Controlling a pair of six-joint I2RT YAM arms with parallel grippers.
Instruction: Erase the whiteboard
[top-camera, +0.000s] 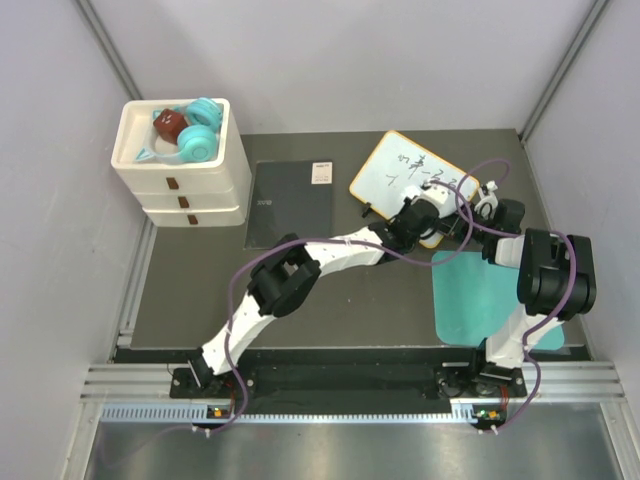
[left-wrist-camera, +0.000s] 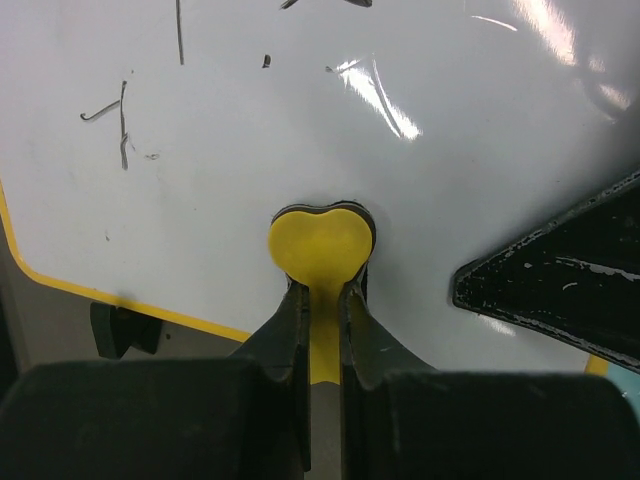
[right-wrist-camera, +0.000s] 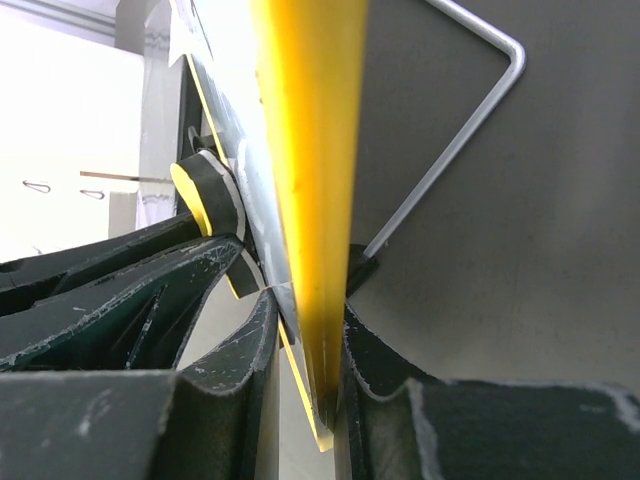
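Observation:
The whiteboard (top-camera: 400, 172), white with a yellow rim and dark handwriting, lies tilted at the back right of the table. My left gripper (top-camera: 418, 212) is shut on a yellow heart-shaped eraser (left-wrist-camera: 320, 248) that presses on the board's white face (left-wrist-camera: 250, 150), below the faint marks. My right gripper (top-camera: 478, 205) is shut on the board's yellow edge (right-wrist-camera: 310, 200) at its right side. In the right wrist view the eraser (right-wrist-camera: 205, 195) shows edge-on against the board. The right fingertips (left-wrist-camera: 560, 290) show dark at the right of the left wrist view.
A dark grey pad (top-camera: 291, 203) with a white label lies left of the board. A teal mat (top-camera: 480, 300) lies at the front right. A white drawer unit (top-camera: 180, 165) holding teal items stands at the back left. A wire stand (right-wrist-camera: 470, 130) shows behind the board.

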